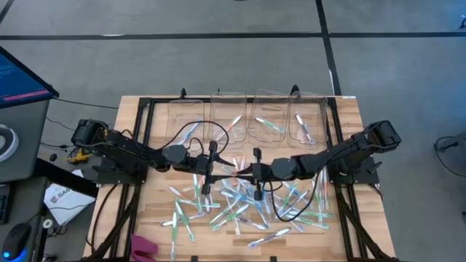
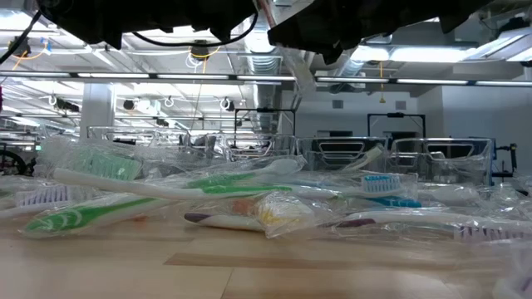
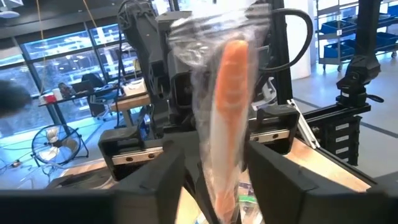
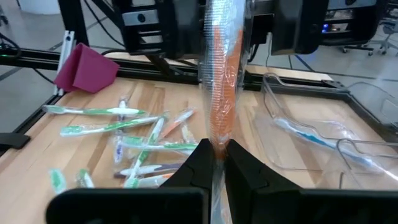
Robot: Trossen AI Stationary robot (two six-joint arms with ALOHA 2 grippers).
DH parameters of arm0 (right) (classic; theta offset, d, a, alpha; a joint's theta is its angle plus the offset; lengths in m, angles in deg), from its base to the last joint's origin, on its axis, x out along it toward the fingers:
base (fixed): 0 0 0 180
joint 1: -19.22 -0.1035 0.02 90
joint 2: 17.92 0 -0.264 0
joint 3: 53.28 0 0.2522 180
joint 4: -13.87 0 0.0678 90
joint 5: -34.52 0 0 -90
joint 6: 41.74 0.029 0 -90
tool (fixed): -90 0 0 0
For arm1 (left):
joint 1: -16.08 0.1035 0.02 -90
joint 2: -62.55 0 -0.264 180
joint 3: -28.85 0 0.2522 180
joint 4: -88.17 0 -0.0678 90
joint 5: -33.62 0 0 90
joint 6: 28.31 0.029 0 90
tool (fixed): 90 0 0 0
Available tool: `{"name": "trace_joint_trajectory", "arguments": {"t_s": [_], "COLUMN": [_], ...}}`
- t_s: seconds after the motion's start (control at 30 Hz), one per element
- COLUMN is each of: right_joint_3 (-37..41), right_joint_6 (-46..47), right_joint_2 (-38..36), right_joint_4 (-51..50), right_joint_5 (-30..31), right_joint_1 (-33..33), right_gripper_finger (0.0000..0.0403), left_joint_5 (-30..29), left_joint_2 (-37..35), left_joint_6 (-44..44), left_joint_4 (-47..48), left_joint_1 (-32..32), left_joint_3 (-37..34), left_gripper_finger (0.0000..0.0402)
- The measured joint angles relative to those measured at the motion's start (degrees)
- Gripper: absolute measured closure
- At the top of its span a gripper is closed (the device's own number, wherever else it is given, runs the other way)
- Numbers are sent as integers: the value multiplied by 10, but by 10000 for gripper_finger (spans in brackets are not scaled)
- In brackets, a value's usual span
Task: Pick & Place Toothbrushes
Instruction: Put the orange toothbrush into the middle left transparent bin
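The table (image 1: 145,116) is pale wood slats inside a black frame, and everything here is placed from it. Along its far edge four clear bins (image 1: 247,116) stand in a row, each with one or a few toothbrushes inside. Both dark arms reach in from the table's two sides and meet above its middle.

Over the near half of the table lies the pile (image 1: 247,207) of toothbrushes, each in a crinkled clear wrapper, with whitish handles and green, blue, orange or purple accents. In the low view a green-handled one (image 2: 125,208) lies nearest. A magenta cloth (image 1: 143,246) sits at the table's near left corner.

Above the table's centre, one orange brush (image 4: 224,81) in its wrapper stands upright between the two grippers. The right gripper (image 4: 216,152) is clenched on one end of it. The left gripper (image 3: 214,168) has its fingers on either side of the other end, with gaps visible between the fingers (image 3: 155,180) and the wrapper; whether they are gripping cannot be told.
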Motion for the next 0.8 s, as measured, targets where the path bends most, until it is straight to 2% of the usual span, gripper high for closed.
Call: {"name": "trace_joint_trajectory", "arguments": {"t_s": [0.23,0.4,0.5,0.67,0.8], "right_joint_3": [0,-1,-1,-1,-1], "right_joint_6": [3,33,45,75,91], "right_joint_2": [0,0,0,0,0], "right_joint_4": [-6,-15,-37,-74,-84], "right_joint_5": [-1,1,2,7,4], "right_joint_1": [0,0,0,0,-7], "right_gripper_finger": [378,327,280,187,145], "left_joint_5": [1,16,15,15,15], "left_joint_2": [0,0,0,0,0], "left_joint_6": [-2,0,0,0,-1], "left_joint_4": [2,6,8,20,26], "left_joint_1": [0,-3,-3,-3,-3], "left_joint_3": [0,0,0,0,0], "left_gripper_finger": [361,363,383,385,385]}}
